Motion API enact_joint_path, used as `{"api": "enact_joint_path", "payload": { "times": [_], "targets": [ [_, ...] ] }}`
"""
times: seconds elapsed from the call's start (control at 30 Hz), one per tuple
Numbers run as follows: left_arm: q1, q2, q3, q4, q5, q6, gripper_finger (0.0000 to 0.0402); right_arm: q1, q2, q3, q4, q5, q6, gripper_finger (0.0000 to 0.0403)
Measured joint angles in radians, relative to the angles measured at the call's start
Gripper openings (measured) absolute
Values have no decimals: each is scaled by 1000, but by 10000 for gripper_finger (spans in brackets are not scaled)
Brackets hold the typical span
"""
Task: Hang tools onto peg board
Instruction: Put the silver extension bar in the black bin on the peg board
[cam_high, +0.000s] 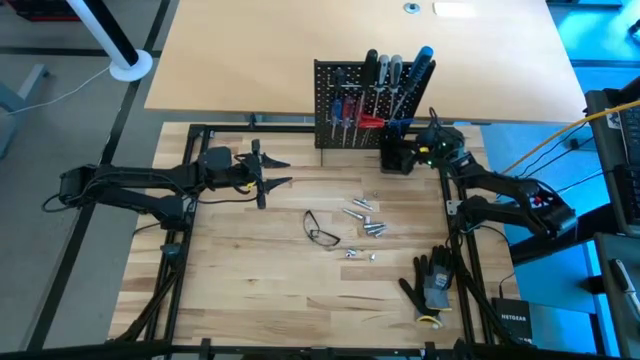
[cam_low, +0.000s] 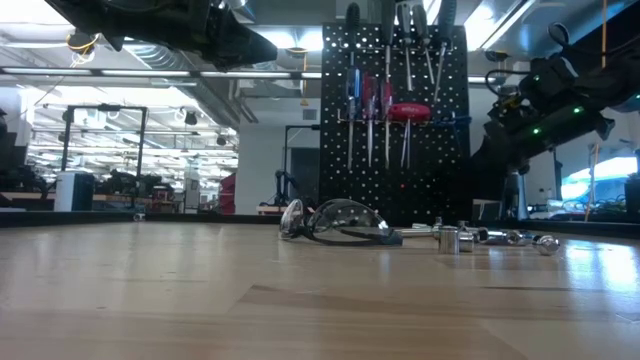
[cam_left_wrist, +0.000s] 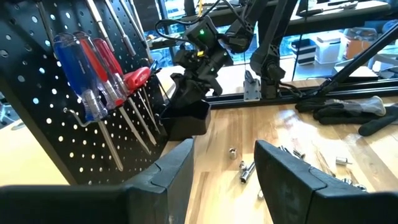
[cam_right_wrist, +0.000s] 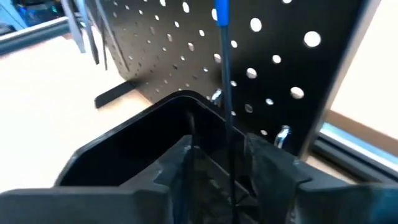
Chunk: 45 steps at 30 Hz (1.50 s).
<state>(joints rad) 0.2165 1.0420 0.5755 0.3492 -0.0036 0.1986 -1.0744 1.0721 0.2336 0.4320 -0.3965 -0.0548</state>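
The black peg board (cam_high: 345, 135) stands upright at the table's far side. Red- and blue-handled screwdrivers (cam_left_wrist: 93, 68) hang on it, and taller tools (cam_high: 395, 70) stick up above its top edge. A small black cup (cam_right_wrist: 124, 155) sits at its right foot. My right gripper (cam_right_wrist: 217, 155) is open just over the cup. One finger stands on either side of the thin dark shaft (cam_right_wrist: 227, 106) of a blue-handled screwdriver (cam_high: 424, 58), which runs down into the cup. My left gripper (cam_high: 285, 172) hovers open, left of the board, holding nothing. My right gripper has the screwdriver's shaft (cam_right_wrist: 229, 143) standing upright between its open fingers, nearer to one finger (cam_right_wrist: 267, 168). I cannot tell whether that finger touches the shaft. A gap shows on the other side.
Safety glasses (cam_high: 320, 230) and several small metal sockets (cam_high: 365, 222) lie mid-table. Black gloves (cam_high: 432, 282) lie near the right rail, and a black box (cam_high: 515, 322) sits at the near right corner. Black frame rails border the wooden top.
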Motion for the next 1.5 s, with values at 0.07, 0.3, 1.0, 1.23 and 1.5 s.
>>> {"api": "enact_joint_path", "payload": {
  "times": [0.07,0.3,1.0,1.23,1.5],
  "targets": [
    [0,0,0,-4,0,0,159,0,-36,-2,-27,-48,6,160],
    [0,0,0,-8,0,0,159,0,-199,-4,-147,-81,2,169],
    [0,0,-32,-41,48,-34,159,411,-504,189,-470,-24,140,167],
    [-4,0,-208,158,62,-178,159,771,-482,334,-653,317,182,167],
    [-49,1,-312,298,60,-235,159,1080,-294,427,-706,572,260,167]
  ]
}}
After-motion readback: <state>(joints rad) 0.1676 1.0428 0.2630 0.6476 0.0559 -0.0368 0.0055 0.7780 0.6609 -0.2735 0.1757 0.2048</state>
